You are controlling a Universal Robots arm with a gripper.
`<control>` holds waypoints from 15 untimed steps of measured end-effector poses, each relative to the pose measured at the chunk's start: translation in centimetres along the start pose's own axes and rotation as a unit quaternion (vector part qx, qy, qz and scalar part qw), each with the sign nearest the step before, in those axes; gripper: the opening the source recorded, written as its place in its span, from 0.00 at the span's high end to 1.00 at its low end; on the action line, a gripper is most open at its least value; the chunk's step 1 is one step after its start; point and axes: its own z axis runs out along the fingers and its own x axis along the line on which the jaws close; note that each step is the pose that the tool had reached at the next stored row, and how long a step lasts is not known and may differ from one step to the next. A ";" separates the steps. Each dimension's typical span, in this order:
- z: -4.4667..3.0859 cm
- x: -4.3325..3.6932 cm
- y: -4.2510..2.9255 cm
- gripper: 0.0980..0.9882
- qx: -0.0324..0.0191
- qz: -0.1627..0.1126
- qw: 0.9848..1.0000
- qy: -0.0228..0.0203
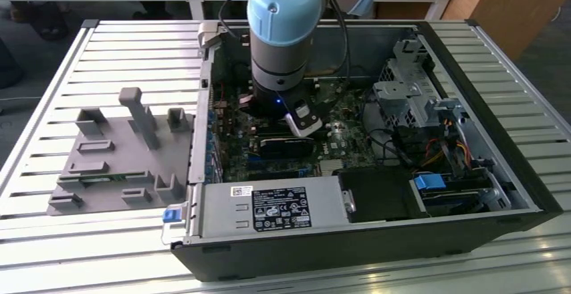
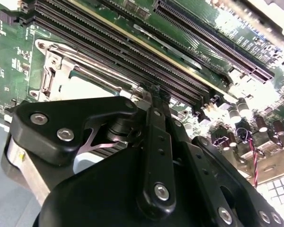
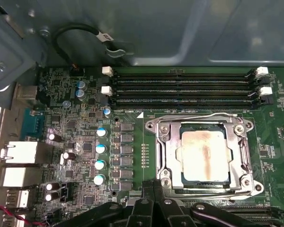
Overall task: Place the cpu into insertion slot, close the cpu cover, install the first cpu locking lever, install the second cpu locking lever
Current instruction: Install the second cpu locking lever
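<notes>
In the first wrist view the cpu (image 3: 203, 156), pale metal with a brownish smear, lies flat in the insertion slot (image 3: 199, 128). The silvery cpu cover (image 3: 169, 151) is down over its edges. Thin wire locking levers run along two sides of the frame, one (image 3: 194, 118) beside the memory slots and one (image 3: 213, 189) on the gripper's side. My gripper (image 3: 153, 189) is shut, its black fingers pressed together just off the cover's corner near that lever. The second wrist view has the fingertips (image 2: 154, 92) against the board beside the cover (image 2: 57, 71). In the exterior view the gripper (image 1: 299, 128) hangs inside the open computer case.
Several long memory slots (image 3: 180, 87) run beside the socket. Capacitors (image 3: 100, 156) and rear ports (image 3: 19, 156) lie on the other side. The exterior view shows a black card (image 1: 285, 148), a power supply (image 1: 267, 208), a drive cage (image 1: 410, 100), and a grey fixture (image 1: 116, 154) on the slatted table.
</notes>
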 end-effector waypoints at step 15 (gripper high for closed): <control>-1.36 0.02 0.39 0.99 -0.002 0.000 1.000 0.000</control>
